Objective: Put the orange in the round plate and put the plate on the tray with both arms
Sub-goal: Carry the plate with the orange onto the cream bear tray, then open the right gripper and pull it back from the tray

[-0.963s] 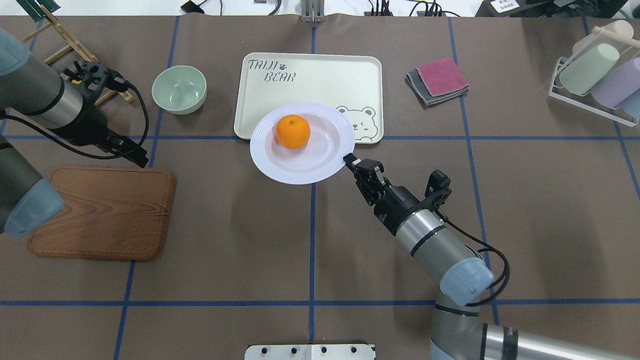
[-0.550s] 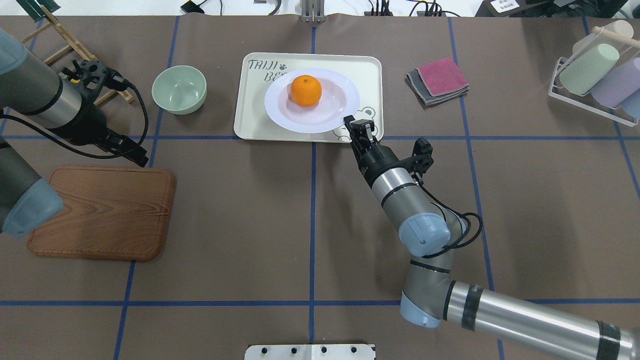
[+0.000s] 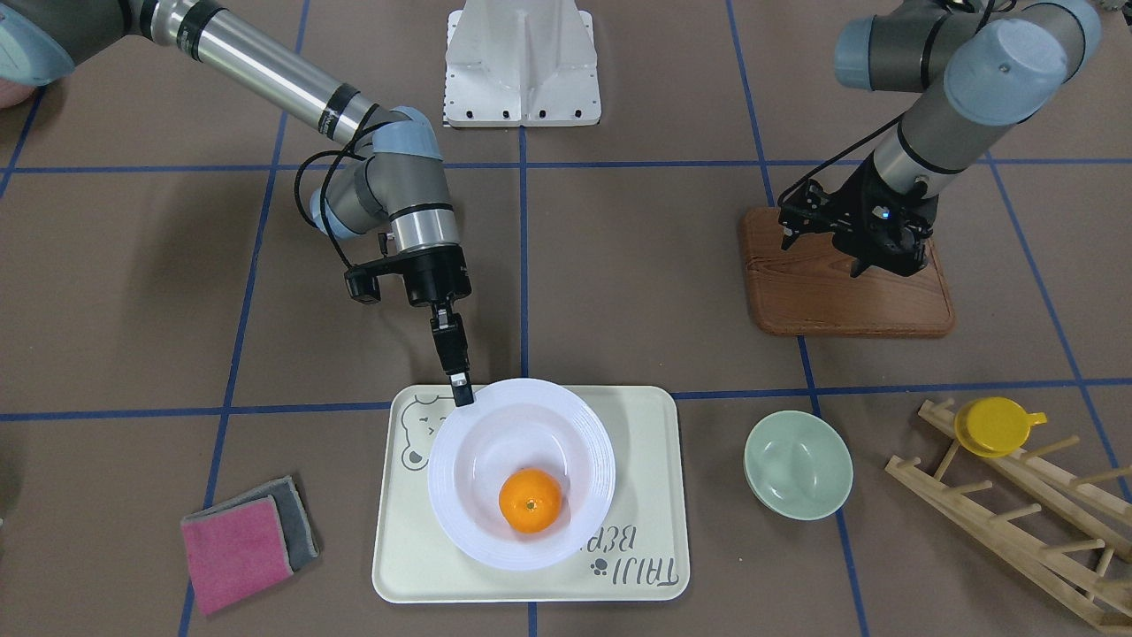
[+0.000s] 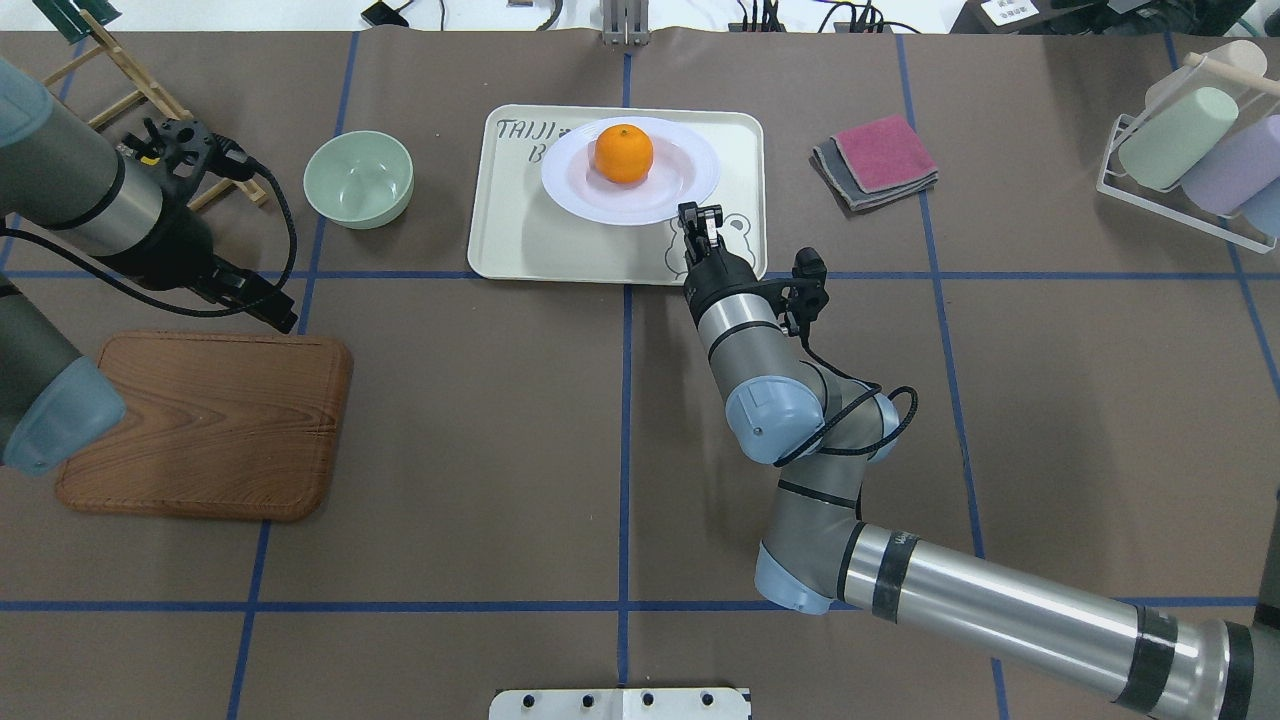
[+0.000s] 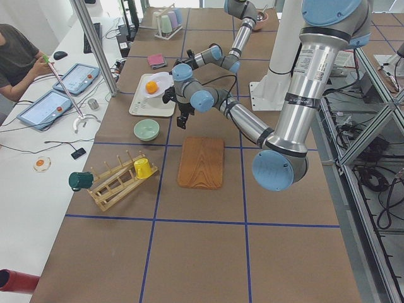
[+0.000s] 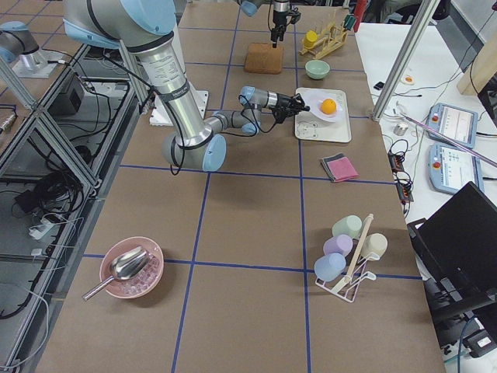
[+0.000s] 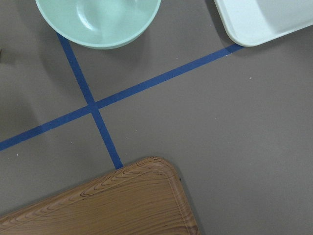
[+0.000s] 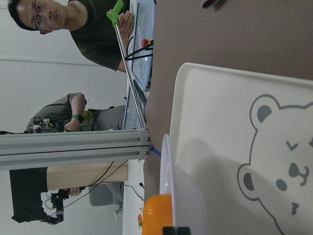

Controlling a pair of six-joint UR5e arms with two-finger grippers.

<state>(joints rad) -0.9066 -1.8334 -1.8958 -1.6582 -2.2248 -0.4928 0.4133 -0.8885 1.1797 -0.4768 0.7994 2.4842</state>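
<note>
The orange [image 4: 623, 153] [image 3: 531, 500] lies in the sunken centre of the white round plate [image 4: 600, 207] [image 3: 522, 425]. The plate is over the cream bear tray [image 4: 520, 240] [image 3: 646, 460], and the right wrist view shows its shadow on the tray [image 8: 220, 122]. My right gripper [image 4: 697, 213] [image 3: 461, 394] is shut on the plate's near rim. My left gripper [image 4: 275, 315] [image 3: 871, 261] hangs above the far edge of the wooden board, away from the tray. It is open.
A pale-green bowl [image 4: 359, 179] stands left of the tray. The wooden board [image 4: 210, 430] lies at front left. Folded pink and grey cloths [image 4: 875, 160] sit right of the tray. A cup rack [image 4: 1190, 150] is far right, a wooden rack [image 3: 1017, 495] far left. People sit beyond the table.
My right gripper has carried the plate with the orange from the tray's near edge farther over the tray, away from me. The left arm has barely moved.
</note>
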